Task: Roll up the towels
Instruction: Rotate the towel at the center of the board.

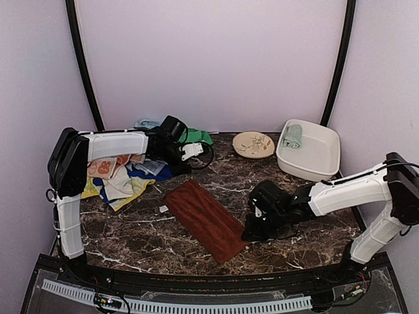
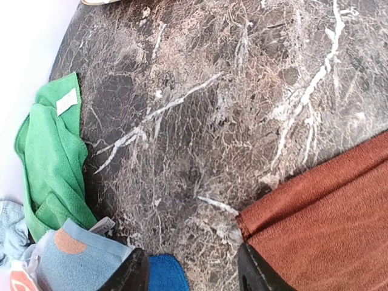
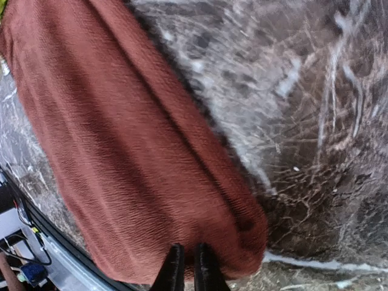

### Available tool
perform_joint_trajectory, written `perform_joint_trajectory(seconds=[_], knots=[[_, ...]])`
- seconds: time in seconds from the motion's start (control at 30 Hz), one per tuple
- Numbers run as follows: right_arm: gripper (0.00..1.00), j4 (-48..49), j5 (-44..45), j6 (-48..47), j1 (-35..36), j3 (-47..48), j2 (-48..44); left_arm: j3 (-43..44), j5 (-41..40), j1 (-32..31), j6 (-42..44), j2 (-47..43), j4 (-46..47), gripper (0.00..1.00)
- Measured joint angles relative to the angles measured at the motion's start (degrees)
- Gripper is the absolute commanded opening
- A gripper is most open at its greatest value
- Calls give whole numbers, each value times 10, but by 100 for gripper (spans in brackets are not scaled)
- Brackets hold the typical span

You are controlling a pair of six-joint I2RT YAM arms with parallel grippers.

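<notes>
A maroon towel (image 1: 206, 220) lies folded in a long strip, diagonally across the middle of the marble table. My right gripper (image 1: 251, 232) sits at its near right end. In the right wrist view its fingers (image 3: 189, 270) stand almost together, just over the cloth (image 3: 139, 151) inside the rounded end. My left gripper (image 1: 182, 163) hovers by the towel pile (image 1: 121, 180) at the left. It is open (image 2: 194, 273) with the end of a blue towel and bare marble between the fingers. The maroon towel's far corner (image 2: 327, 224) lies beside its right finger. A rolled mint towel (image 1: 292, 136) rests in the white tub (image 1: 324, 157).
A green towel (image 1: 196, 136) (image 2: 51, 151) lies at the back by the wall. Blue (image 2: 162, 274) and pale blue (image 2: 85, 257) towels sit by my left finger. A beige plate (image 1: 253, 144) stands left of the tub. A small white tag (image 1: 163, 209) lies near the maroon towel.
</notes>
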Motion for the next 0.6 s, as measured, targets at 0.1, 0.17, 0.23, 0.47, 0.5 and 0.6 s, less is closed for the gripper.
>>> perform_joint_trajectory(seconds=[0.1, 0.17, 0.23, 0.47, 0.5, 0.6], knots=[[21, -59, 1, -36, -7, 56, 0, -5, 4, 11, -7, -16, -9, 60], [23, -106, -1, -75, -21, 123, 18, -16, 6, 28, -16, -42, -16, 74], [24, -134, -7, -117, -33, 211, 57, -28, 13, 60, -31, -84, -26, 90], [24, -154, -92, -266, -49, 514, 298, -87, 33, 216, -82, -272, -30, 99], [23, -158, -106, -282, -49, 553, 339, -105, 37, 237, -84, -304, -24, 99], [23, -174, -143, -313, -49, 667, 456, -157, 45, 268, -82, -374, -25, 99]])
